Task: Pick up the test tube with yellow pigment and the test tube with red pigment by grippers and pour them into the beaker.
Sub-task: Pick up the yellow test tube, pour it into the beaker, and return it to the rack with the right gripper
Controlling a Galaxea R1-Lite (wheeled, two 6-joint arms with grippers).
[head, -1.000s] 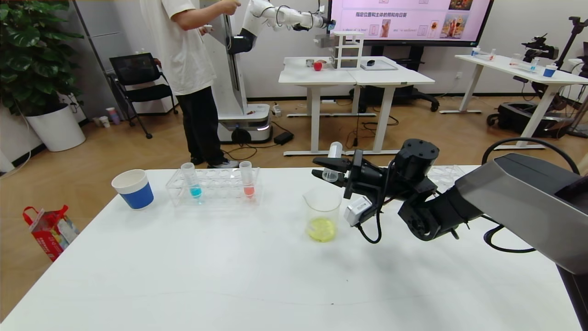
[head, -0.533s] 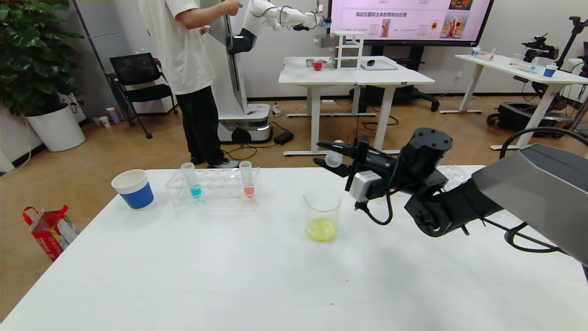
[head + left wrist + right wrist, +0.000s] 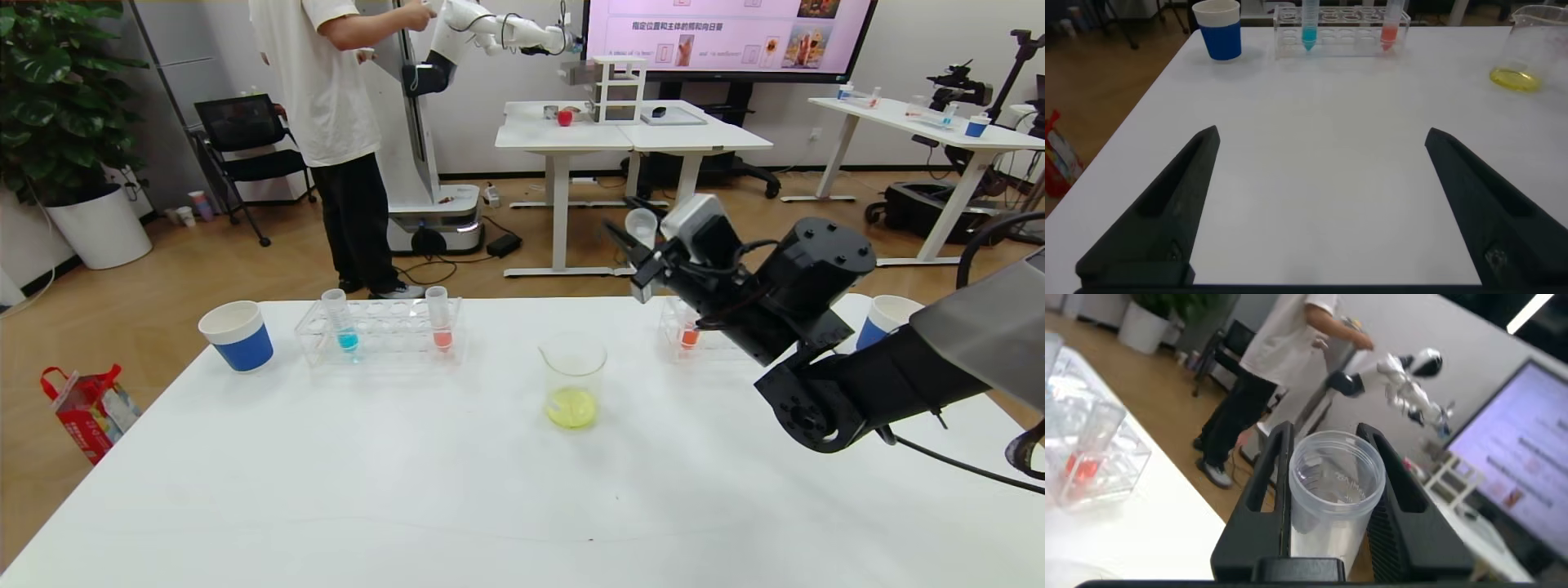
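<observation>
The right gripper (image 3: 641,237) clamped the emptied test tube with yellow pigment (image 3: 642,225) raised right of the beaker (image 3: 573,380), presumably for re-racking, while the left gripper (image 3: 1319,204) hung open, idle.

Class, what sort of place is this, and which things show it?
Probably a robotics lab or demo room: a second white robot beside a person, a presentation screen, and worktables with a beaker and test tube rack.
</observation>
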